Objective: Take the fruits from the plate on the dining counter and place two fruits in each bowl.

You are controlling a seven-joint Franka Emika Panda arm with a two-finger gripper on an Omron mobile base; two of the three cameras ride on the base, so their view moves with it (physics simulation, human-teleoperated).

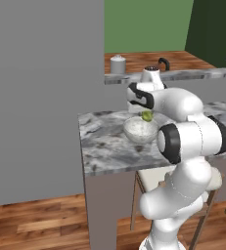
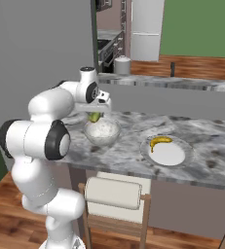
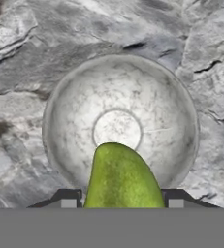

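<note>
Green fruit (image 3: 121,177), oblong and smooth, is seen closest to the hand camera, clamped between the two dark fingertips (image 3: 67,199) of the gripper (image 3: 121,201), which are closed on its sides. Directly beneath it the pale speckled bowl (image 3: 120,126) is seen from above, its inside bare down to a flat round bottom. From the base views the gripper (image 1: 146,113) is held just above the bowl (image 1: 140,130), the green fruit (image 2: 94,116) hanging over its rim area without touching it. The bowl is set on the marbled dining counter (image 2: 133,155), near the counter's end. To the right of the bowl (image 2: 102,133) in the right base view, well apart from it, the flat pale plate (image 2: 172,155) is seen with the yellow banana (image 2: 160,141) lying on its far left part. At the right edge of that view a dark brown object is cut off; what it is cannot be told. No brand, label or writing can be read on any item. A wooden stool with a pale cushion (image 2: 116,193) is tucked under the counter.
</note>
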